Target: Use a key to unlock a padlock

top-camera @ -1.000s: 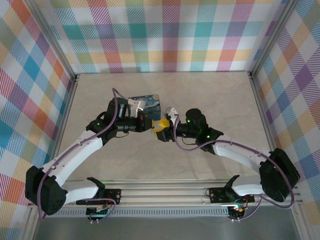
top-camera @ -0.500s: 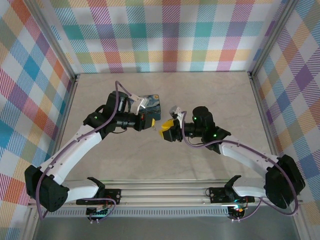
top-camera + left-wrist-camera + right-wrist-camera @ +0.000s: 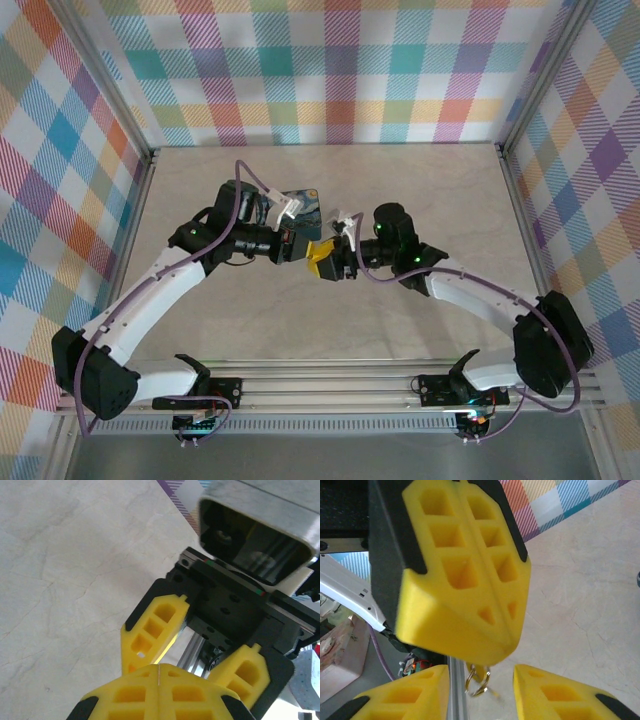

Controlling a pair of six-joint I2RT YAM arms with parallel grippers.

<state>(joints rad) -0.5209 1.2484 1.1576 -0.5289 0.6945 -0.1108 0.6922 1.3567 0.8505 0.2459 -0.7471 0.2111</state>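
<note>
Just nearside of the starry-night tin (image 3: 308,205), the left gripper (image 3: 157,672) is pinched shut; a brass key ring (image 3: 477,680) dangles from its tip. The right gripper (image 3: 214,624) is partly open astride that tip.

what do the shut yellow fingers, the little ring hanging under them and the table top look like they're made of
Left gripper's fingers: rigid yellow plastic, matte, by the moulded hollow cells.
Ring: thin metal wire, shiny gold tone, likely brass or plated; blurred.
Table top: pale, faintly veined like stone, possibly laminate; soft sheen.
</note>
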